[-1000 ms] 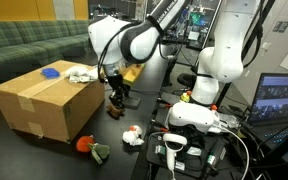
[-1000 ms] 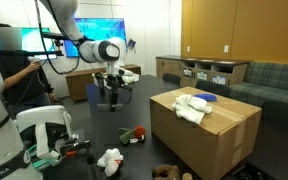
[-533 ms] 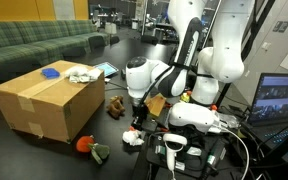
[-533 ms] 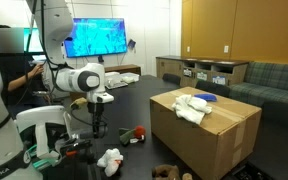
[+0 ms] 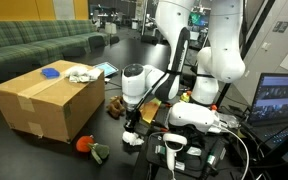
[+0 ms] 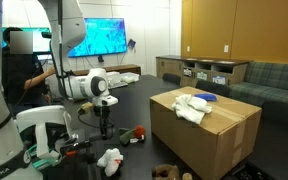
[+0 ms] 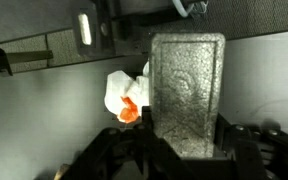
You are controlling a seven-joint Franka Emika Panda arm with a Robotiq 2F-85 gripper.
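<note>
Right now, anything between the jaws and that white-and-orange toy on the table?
Yes. In the wrist view a grey textured block sits between the jaws, overlapping the right edge of the white-and-orange toy. It is gripped. In both exterior views nothing else shows between them.

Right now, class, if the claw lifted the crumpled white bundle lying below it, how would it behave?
The white bundle looks crumpled and lumpy, so it is probably soft, floppy and light. Slumped low, it seems unlikely to roll, and may sag from the claw.
</note>
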